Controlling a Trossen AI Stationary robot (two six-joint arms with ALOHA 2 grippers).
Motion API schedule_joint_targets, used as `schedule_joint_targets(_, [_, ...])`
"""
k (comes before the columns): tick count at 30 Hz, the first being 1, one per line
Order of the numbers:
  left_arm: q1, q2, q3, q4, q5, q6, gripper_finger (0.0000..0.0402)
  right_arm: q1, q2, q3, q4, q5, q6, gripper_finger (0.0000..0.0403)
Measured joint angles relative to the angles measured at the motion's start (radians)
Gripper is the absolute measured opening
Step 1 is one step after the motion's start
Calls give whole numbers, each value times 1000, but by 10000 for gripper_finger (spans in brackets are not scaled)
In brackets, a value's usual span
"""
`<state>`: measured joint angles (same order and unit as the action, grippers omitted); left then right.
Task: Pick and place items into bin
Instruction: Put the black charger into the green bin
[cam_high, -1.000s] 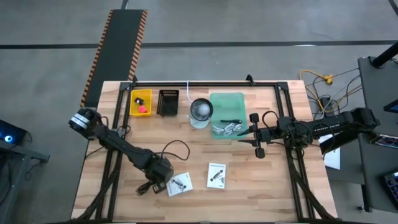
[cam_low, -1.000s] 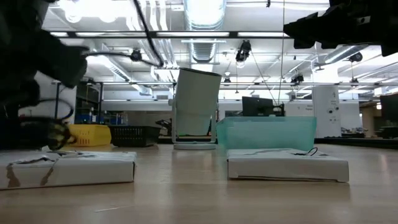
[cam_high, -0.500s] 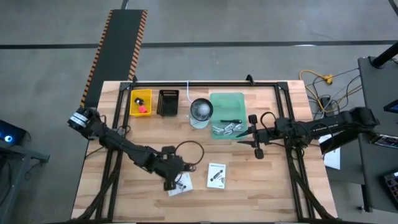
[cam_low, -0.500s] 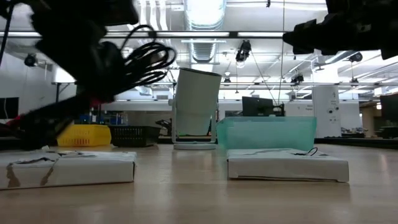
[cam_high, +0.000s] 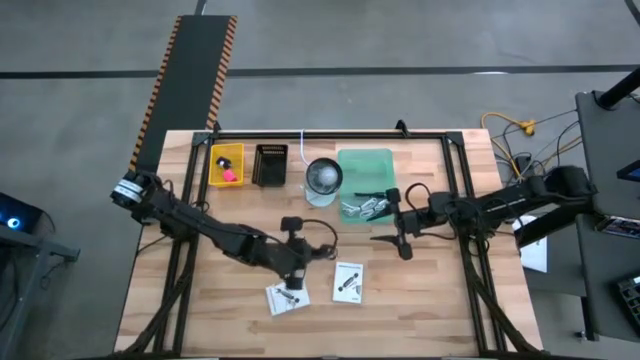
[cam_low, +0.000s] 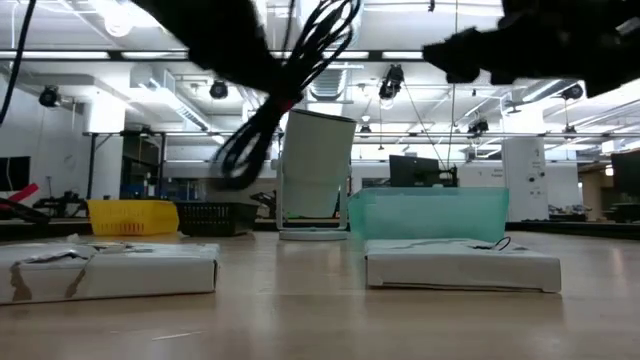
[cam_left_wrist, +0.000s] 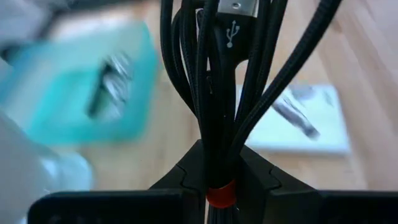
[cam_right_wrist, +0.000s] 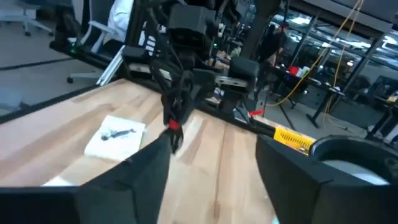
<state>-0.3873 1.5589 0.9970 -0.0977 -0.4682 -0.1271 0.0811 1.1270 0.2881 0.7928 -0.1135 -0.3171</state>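
Note:
My left gripper hovers over the table's middle, shut on a coiled black cable bound by a red band. The cable also shows in the low view, clear of the wood. My right gripper stands open and level beside the teal bin, nothing between its fingers. Silver metal pieces and a small black tool lie in that bin. Two white packets lie flat on the table near its front. A red knob sits in the yellow bin. My left gripper pinches the cable bundle between its two fingers beside the red band. The fingers come slanting down from the table's left. The loops and the USB plug stick out past the fingertips. The whole bundle is lifted clear of the table.
A black bin and a white cup stand between the yellow and teal bins along the far side. A dark frame rims the table's far edge and sides. Bare wood lies between the packets and the bins.
My left gripper has carried the cable from near the left packet toward the table's right and up, rolling its wrist; the bundle has swung from hanging low to sticking out ahead of the fingers. My right gripper has shifted slightly toward the table's left.

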Motion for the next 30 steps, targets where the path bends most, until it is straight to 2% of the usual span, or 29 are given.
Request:
schedule_joint_targets(5, [21,2,-1,134,-16,135,34,0,95,86,-2,0,54,260])
schedule_joint_targets(10, [36,5,0,187,-13,192,34,0,186,158,-4,0,111,271])
schedule_joint_targets(20, [60,32,-2,226,-17,196,34,37,316,266,-3,-29,107,252])
schedule_joint_targets(30, [92,32,-8,277,-17,193,34,46,326,285,4,-26,101,211])
